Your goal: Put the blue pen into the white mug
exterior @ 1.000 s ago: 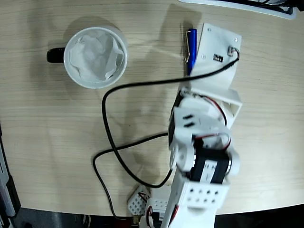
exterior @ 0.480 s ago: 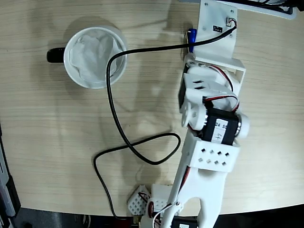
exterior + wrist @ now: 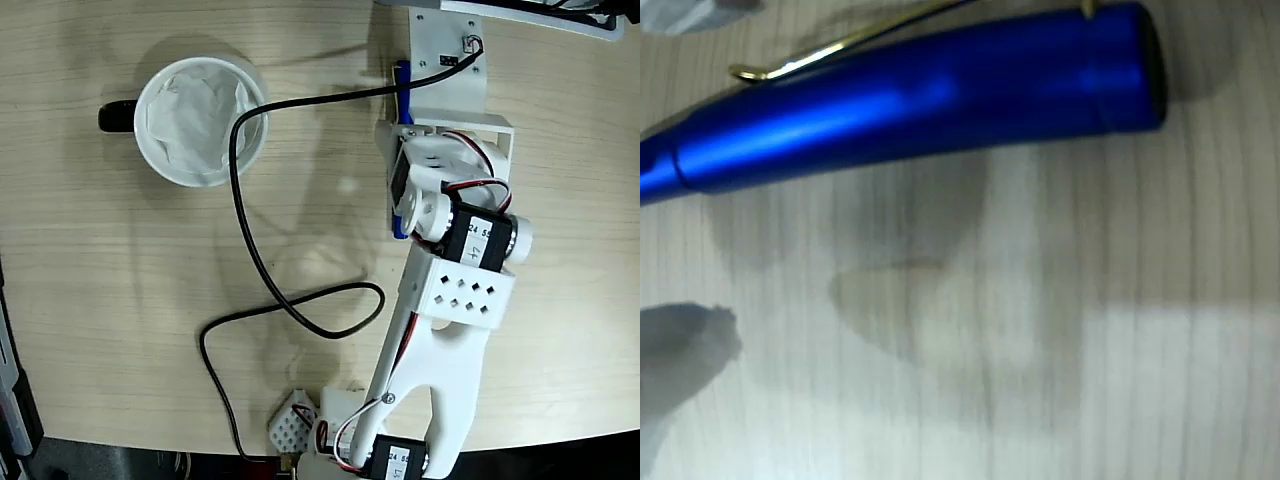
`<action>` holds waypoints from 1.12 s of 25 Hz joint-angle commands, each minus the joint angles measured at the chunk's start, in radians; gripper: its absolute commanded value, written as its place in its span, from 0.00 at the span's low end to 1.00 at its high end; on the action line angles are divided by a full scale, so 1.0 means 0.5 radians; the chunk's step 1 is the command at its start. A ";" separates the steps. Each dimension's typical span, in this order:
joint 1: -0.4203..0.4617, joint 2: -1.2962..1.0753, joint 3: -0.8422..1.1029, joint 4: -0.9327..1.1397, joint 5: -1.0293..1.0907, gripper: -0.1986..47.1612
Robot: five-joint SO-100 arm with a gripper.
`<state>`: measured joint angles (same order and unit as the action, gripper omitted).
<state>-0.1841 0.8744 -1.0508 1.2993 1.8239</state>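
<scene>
Blue pen (image 3: 910, 95) lies flat on the wooden table (image 3: 120, 280), filling the top of my wrist view, its wire clip (image 3: 840, 42) along the upper edge. In the fixed view only short bits of it show beside my wrist, near the table's far edge. White mug (image 3: 200, 120) stands well apart to the left, black cable (image 3: 245, 220) crossing its rim. My gripper is over the pen; jaw state: open.

Pale wood-grain table (image 3: 120, 290). Black cable (image 3: 250, 250) loops across it in fixed view. Dark object (image 3: 15, 400) at left edge, identity unclear.
</scene>
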 commanded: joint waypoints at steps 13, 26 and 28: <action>0.138 0.055 0.080 0.009 0.015 0.46; 0.031 0.055 0.156 0.003 0.018 0.46; 0.015 0.031 0.156 -0.006 0.018 0.46</action>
<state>-0.1534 0.8728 -1.0094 1.2993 1.8239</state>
